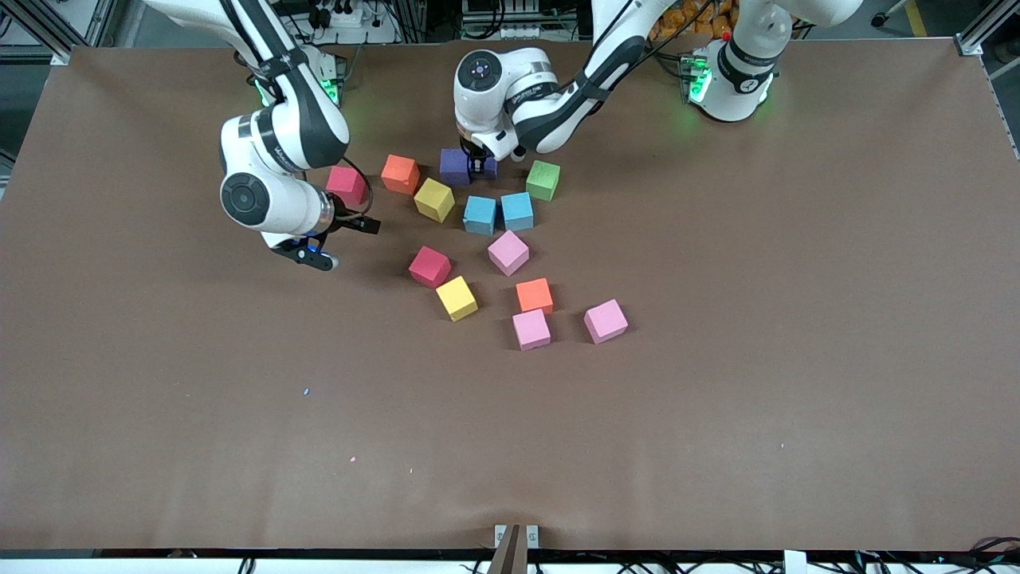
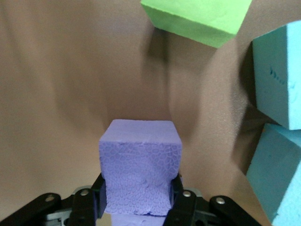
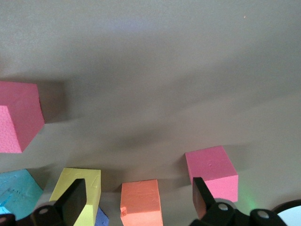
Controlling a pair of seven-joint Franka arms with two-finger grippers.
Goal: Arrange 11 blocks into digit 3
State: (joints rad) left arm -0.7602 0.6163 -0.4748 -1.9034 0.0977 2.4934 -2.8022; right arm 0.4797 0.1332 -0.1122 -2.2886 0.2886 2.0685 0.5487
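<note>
left gripper pinching purple block on table, 12 o'clock of the blue pair, likely squaring the digit's top row | right gripper spread, waiting at 9 o'clock of red block

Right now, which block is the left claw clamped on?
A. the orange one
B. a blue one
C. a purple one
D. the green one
C: in the left wrist view the left claw has its fingers pressed against both sides of a purple block, with the green block and blue blocks lying apart.
</note>
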